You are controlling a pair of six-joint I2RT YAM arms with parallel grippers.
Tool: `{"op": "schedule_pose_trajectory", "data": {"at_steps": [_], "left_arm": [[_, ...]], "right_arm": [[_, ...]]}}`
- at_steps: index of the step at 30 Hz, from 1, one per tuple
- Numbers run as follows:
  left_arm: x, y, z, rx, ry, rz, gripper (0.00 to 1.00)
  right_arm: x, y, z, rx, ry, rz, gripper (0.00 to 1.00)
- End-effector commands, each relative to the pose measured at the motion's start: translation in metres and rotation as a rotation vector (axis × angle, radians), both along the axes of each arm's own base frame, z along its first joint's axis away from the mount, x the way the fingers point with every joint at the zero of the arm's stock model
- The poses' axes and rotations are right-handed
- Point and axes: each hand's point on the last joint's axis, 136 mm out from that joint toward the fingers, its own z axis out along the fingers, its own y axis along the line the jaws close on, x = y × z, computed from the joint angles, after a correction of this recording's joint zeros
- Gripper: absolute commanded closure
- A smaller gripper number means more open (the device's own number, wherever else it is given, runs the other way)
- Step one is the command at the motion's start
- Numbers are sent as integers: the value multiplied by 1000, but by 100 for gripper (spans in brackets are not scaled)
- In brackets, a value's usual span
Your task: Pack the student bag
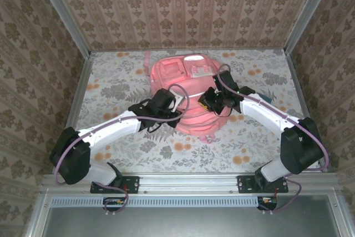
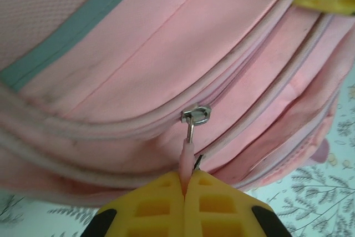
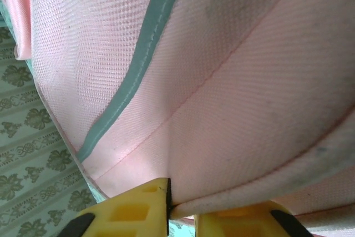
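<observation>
Salmon-pink fabric dominates from above: the student bag (image 1: 183,81) lies flat mid-table (image 1: 116,81), toward the far side, its inside hidden. Both arms meet over its near half and cover the pockets there.

From the left wrist, the left gripper (image 2: 186,184) is clenched on the pink zipper pull (image 2: 186,159) hanging from a metal slider (image 2: 196,116); the zip beside it looks closed.

From the right wrist, the right gripper (image 3: 183,209) is closing on a pale piped edge of the bag, near a teal stripe (image 3: 119,104). The frame's bottom edge cuts off its fingers.
</observation>
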Motion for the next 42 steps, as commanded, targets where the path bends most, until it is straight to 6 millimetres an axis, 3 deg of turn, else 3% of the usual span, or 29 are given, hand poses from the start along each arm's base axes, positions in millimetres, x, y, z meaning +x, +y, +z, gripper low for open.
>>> {"op": "schedule_pose_trajectory", "data": {"at_steps": [1, 7, 11, 14, 18, 21, 25, 28, 33, 36, 39, 42], "left_arm": [[13, 46, -11, 125, -30, 130, 100], [27, 76, -17, 146, -19, 261, 100], [29, 75, -16, 95, 11, 264, 97], [29, 72, -6, 56, 16, 257, 58], [30, 85, 13, 20, -4, 286, 27], [31, 96, 29, 4, -42, 298, 18], [36, 103, 53, 18, -116, 274, 13], [45, 104, 68, 41, -174, 268, 10], [60, 93, 80, 41, -213, 238, 9], [69, 90, 79, 60, -219, 247, 9], [75, 88, 76, 70, -213, 258, 9], [77, 87, 74, 63, -210, 265, 8]], "right_arm": [[8, -20, 1, -68, -9, -67, 85], [9, -19, 6, -64, -25, -55, 85], [6, -14, 16, -71, -50, 11, 67], [-2, -21, 27, -129, -86, 53, 46], [-21, -52, 40, -254, -141, 65, 31], [-31, -91, 46, -403, -174, 30, 24], [-33, -152, 48, -638, -193, -35, 18], [-30, -195, 36, -770, -126, -81, 14], [-14, -235, 2, -809, 12, -93, 6], [2, -251, -29, -783, 104, -86, 5], [19, -260, -51, -779, 159, -51, 8], [33, -268, -72, -807, 232, -4, 21]]}}
